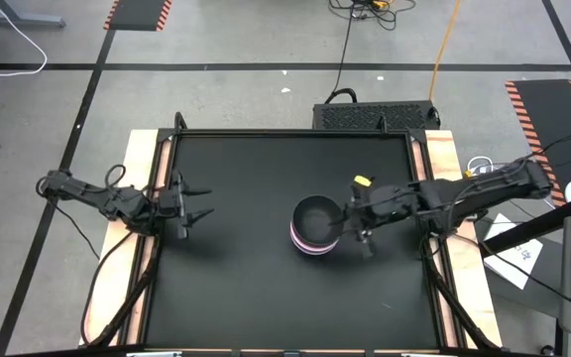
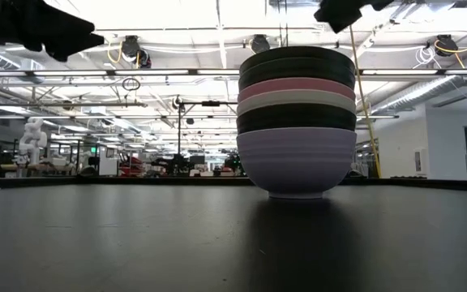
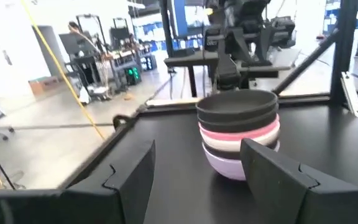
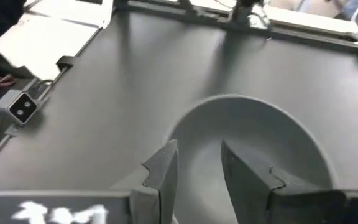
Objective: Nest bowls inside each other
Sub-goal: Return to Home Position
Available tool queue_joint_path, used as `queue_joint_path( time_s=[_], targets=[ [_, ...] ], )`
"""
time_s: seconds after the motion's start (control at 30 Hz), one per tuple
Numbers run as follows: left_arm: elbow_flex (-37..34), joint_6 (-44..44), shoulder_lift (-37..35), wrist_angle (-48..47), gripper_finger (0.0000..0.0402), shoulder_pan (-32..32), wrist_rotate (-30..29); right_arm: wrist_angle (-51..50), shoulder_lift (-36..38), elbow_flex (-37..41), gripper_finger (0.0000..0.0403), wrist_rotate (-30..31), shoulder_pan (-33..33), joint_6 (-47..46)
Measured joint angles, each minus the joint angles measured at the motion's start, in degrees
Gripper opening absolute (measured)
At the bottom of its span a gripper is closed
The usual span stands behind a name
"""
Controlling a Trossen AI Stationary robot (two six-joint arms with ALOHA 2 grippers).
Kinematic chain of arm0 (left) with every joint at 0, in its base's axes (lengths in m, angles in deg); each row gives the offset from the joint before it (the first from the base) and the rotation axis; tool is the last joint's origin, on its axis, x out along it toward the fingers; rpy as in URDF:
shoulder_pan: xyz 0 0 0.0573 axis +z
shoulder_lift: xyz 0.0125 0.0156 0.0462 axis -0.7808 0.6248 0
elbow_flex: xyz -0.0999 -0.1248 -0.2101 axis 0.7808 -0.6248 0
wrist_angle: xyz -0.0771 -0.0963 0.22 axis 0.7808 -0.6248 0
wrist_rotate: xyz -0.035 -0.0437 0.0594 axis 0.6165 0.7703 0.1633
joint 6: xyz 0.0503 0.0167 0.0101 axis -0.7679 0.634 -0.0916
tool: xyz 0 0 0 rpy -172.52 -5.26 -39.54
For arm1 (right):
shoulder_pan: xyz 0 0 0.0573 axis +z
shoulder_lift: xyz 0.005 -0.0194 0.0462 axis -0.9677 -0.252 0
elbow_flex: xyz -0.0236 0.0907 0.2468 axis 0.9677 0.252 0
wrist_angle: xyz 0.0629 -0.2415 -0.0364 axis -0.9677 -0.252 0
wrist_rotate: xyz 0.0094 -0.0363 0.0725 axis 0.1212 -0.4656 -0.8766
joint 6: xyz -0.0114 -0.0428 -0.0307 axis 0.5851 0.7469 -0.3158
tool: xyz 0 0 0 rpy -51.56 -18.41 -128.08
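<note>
Several bowls stand nested in one stack (image 1: 313, 226) right of the table's middle. From the bottom it goes lavender (image 2: 297, 162), black, white, pink (image 2: 297, 88), then two black ones (image 3: 238, 107). The lavender bowl's foot rests on the black table top. My right gripper (image 4: 199, 149) hovers open above the stack's right rim (image 1: 350, 226), slanting down and clear of the top bowl (image 4: 253, 143), with nothing between its fingers. My left gripper (image 1: 194, 203) waits open at the table's left side, pointing level at the stack (image 3: 196, 149).
Bare black table top (image 1: 236, 288) lies all around the stack. Wooden rails (image 1: 139, 169) run along the left and right edges. A dark box (image 1: 375, 116) stands beyond the far edge, and papers (image 1: 513, 253) lie off the right side.
</note>
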Motion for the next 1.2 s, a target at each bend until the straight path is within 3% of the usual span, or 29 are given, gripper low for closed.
queue_joint_path(
  time_s=[0.27,0.4,0.57,0.77,1.03,1.2],
  targets=[
    [0.0,-2.4,-1.6,-2.2,0.0239,3.4,0.8,8.2,20.2,17.0,0.0116,0.1,-3.9,-0.1],
    [0.0,-2.7,-6.0,-4.9,0.0239,4.2,0.9,8.9,30.3,24.7,0.0116,0.2,-5.3,-2.1],
    [0.0,-2.1,-13.2,-11.0,0.0239,4.4,1.0,8.9,40.1,28.9,0.0116,0.3,-6.1,-4.1],
    [0.0,-1.1,-13.7,-12.0,0.0239,4.5,7.3,5.0,45.9,30.2,0.0116,0.3,-6.1,-3.6],
    [-0.7,1.9,-13.5,-13.1,0.0239,4.5,7.4,0.2,50.9,30.3,0.0116,3.2,-6.1,-3.9],
    [-3.6,2.3,-13.5,-12.8,0.0239,4.5,6.6,2.7,55.1,35.6,0.0116,3.2,-6.1,-4.9]
  ],
)
